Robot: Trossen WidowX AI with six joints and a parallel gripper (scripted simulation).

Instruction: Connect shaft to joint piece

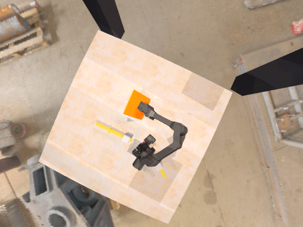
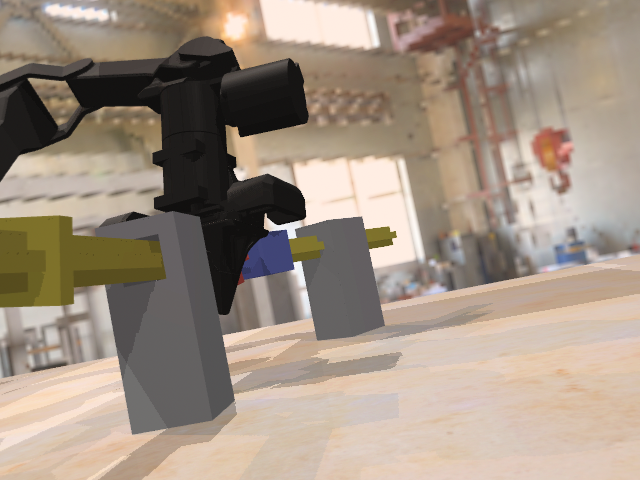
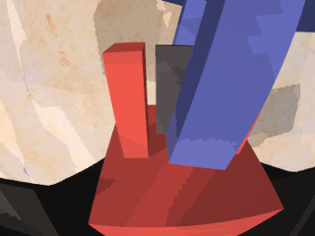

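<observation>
My gripper (image 1: 143,148) (image 3: 165,147) points down and is shut on the red joint piece (image 2: 240,279) (image 3: 162,197). The blue fork (image 2: 276,253) (image 3: 236,84) hinged to it sits on the end of the fixed yellow shaft (image 1: 163,172) (image 2: 305,249), which runs through a grey block (image 2: 336,284). The second yellow shaft (image 1: 103,126) (image 2: 113,253), with a collar, runs through the other grey block (image 1: 126,137) (image 2: 170,330). Its tip shows just past that block in the top view, short of the gripper. The joint piece's opening and its exact line to the second shaft are hidden.
The arm reaches over the pale table (image 1: 93,80) from an orange base plate (image 1: 133,102). The near grey block stands close beside the fingers in the exterior view. A dark grey upright part (image 3: 169,88) shows behind the red and blue pieces in the wrist view.
</observation>
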